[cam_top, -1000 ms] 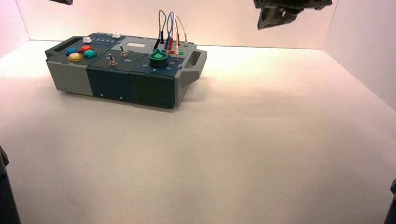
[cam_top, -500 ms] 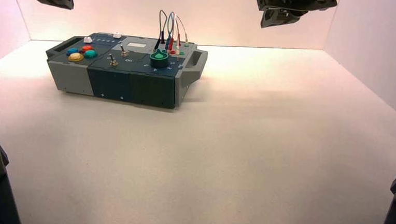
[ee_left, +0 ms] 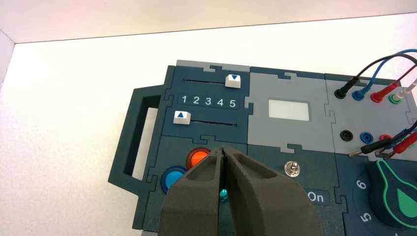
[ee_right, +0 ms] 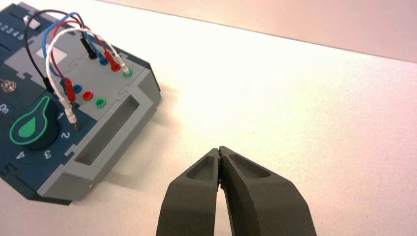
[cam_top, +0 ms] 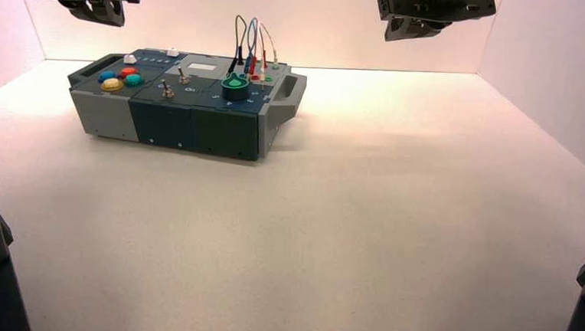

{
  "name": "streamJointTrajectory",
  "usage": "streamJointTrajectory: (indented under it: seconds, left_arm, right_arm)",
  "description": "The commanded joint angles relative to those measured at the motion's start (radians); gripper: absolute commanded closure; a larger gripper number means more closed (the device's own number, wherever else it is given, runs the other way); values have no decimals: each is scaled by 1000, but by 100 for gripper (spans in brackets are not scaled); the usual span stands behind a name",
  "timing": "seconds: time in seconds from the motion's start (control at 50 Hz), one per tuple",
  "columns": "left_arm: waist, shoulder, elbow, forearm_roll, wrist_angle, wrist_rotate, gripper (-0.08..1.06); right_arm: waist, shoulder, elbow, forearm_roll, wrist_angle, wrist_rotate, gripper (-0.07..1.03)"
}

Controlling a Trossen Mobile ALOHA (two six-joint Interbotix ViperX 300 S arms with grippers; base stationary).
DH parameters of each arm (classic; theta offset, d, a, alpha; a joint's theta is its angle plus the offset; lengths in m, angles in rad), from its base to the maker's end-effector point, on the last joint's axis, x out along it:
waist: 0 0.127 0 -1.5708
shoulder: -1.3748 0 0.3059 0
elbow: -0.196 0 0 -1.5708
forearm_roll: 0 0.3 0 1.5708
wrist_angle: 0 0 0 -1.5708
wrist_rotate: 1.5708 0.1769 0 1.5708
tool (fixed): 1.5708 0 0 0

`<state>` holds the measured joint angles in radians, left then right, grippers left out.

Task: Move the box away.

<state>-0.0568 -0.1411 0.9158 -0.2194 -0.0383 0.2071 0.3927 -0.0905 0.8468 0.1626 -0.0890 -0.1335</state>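
The box sits far-left on the table, lying lengthwise left to right. The left gripper, fingers pinched together and empty, hovers above its button end; the right gripper, likewise closed, hangs just beyond the handle, probably farther off.

The large flat dark-teal and grey control-panel box sits on the white tabletop toward the far left, near the back wall. On its top, the coloured round buttons lie at the left end, two small metal toggle switches near the middle, and the green dial toward the right, with the looped plug wires standing just behind it. The dark left gripper hangs above the box's left end, apparently clear of it, and the dark right gripper hangs over the bare tabletop to the right of the box.
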Motion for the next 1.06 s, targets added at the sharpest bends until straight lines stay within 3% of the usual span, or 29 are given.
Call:
streamJointTrajectory:
  seconds: [0.02, 1.06]
  left_arm:
    - [-5, 8, -12, 0, -18, 3, 101]
    - [-25, 55, -26, -2, -37, -2, 101]
  right_arm:
    - [-3, -11, -5, 3, -23, 3, 98]
    - [-3, -21, 11, 6, -37, 5, 98]
